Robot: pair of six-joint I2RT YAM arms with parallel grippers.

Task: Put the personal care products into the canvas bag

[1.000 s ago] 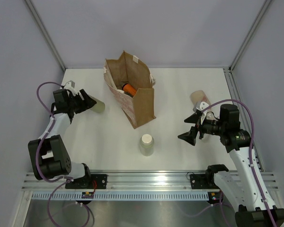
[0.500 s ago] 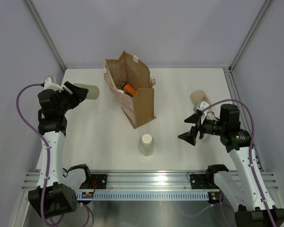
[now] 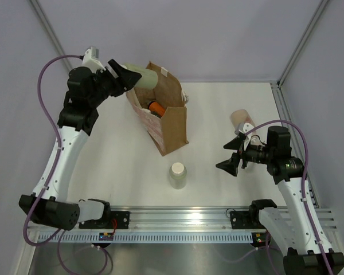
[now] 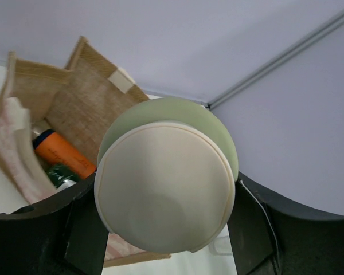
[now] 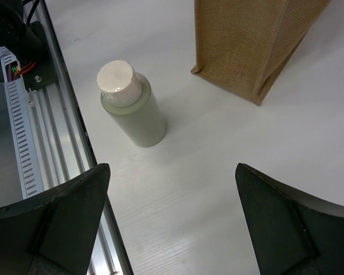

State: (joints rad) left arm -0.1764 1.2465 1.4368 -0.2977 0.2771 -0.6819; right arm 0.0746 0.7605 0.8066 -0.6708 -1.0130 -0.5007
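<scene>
The left hand (image 3: pixel 128 79) is clenched on a pale green cylindrical plastic bottle (image 3: pixel 144 77). It holds the bottle in the air at the far-left corner of the upright tan-brown canvas bag (image 3: pixel 173 123). In the top view the bottle's long axis runs roughly level, from the hand out to the right, and its free end reaches over the bag's open rim. In the left wrist view the bottle (image 4: pixel 166 189) is seen end-on. A flat cream round end faces the camera, the green body lies behind it, and a dark finger (image 4: pixel 80 235) presses on either side.

Inside the open bag (image 4: pixel 74 97) lies an orange plastic bottle (image 4: pixel 63 154), slanted. Something dark green (image 4: pixel 60 173) sits just beside it.

On the white counter (image 3: pixel 114 160) a pale grey-green bottle with a white round cap (image 3: pixel 178 175) stands upright, cap up. It is in front of the bag's near end and apart from it.

The right hand (image 3: pixel 232 162) is released, its fingers spread wide above the counter with nothing between them. A peach bottle with a white nozzle (image 3: pixel 239 121) rests on the counter just beyond it, its nozzle end turned toward the hand.
</scene>
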